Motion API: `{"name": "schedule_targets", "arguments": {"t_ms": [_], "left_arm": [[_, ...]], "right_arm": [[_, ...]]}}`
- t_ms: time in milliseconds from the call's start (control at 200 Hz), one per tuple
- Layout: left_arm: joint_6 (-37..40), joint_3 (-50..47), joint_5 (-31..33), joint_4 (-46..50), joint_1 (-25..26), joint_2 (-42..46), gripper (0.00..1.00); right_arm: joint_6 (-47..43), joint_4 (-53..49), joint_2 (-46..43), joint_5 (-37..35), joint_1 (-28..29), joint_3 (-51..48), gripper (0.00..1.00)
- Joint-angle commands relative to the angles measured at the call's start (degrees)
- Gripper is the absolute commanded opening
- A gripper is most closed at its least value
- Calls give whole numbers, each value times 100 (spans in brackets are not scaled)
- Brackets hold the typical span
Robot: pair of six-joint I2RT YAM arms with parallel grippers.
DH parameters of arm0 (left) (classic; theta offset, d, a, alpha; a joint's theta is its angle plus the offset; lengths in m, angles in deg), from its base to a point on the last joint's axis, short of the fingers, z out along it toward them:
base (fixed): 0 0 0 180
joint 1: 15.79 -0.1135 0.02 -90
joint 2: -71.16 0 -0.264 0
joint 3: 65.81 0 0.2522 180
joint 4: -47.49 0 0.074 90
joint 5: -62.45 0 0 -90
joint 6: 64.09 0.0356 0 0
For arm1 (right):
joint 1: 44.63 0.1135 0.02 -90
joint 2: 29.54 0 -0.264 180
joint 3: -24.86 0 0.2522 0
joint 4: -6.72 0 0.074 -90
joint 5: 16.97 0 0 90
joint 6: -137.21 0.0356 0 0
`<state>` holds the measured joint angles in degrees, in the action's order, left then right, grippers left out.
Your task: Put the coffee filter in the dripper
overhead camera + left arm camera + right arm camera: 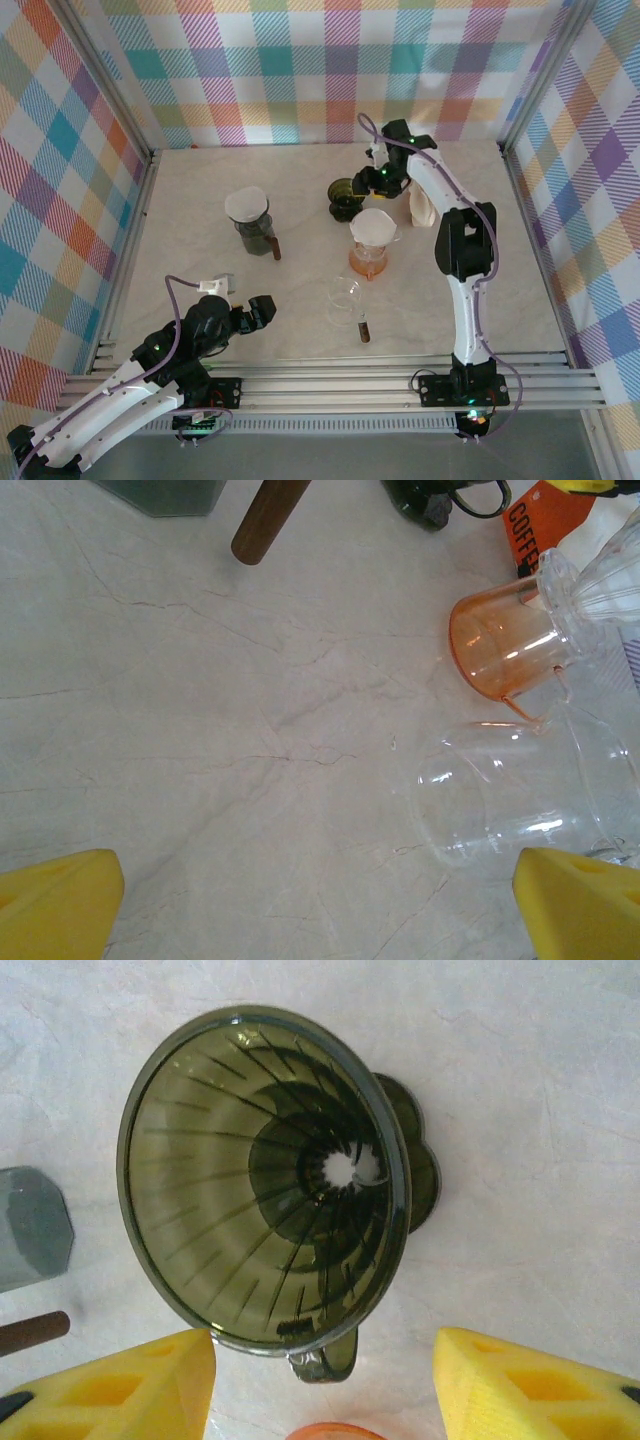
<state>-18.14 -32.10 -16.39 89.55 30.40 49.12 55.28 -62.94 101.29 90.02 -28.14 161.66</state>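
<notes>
Olive-green dripper [265, 1175] sits mouth-up ahead of my right jaws, spread empty to frame it, I judge; left jaws gape idle.

Pale marble-look tabletop [300, 180] between bright pastel plaid walls [300, 70], aluminium corner posts [104, 80]

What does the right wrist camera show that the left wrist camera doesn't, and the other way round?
Right wrist: a look straight down into the green dripper, ribbed inside, with no filter in it. Left wrist: a clear glass vessel and an orange coffee packet. Both: the marble table and the orange cup.
</notes>
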Motion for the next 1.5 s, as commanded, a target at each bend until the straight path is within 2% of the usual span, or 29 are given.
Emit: {"name": "schedule_targets", "arguments": {"t_ms": [0,270,345,630,885,1085,1495], "left_arm": [[66,-92,37,-77,-56,66,100],[55,-114,71,-34,-62,112,100],[61,-114,77,-32,-72,116,100],[40,-149,99,-34,-84,125,100],[46,-149,98,-19,-83,120,100],[30,-149,103,-11,-88,130,100],[26,-106,117,19,-89,128,100]], "right_arm": [[70,-163,273,47,-1,389,57],[185,-159,606,106,-5,630,53],[203,-138,663,148,1,668,49],[223,-114,769,279,3,712,24],[178,-46,704,362,37,712,6],[146,218,490,413,106,753,0],[211,767,-192,965,362,914,0]]}}
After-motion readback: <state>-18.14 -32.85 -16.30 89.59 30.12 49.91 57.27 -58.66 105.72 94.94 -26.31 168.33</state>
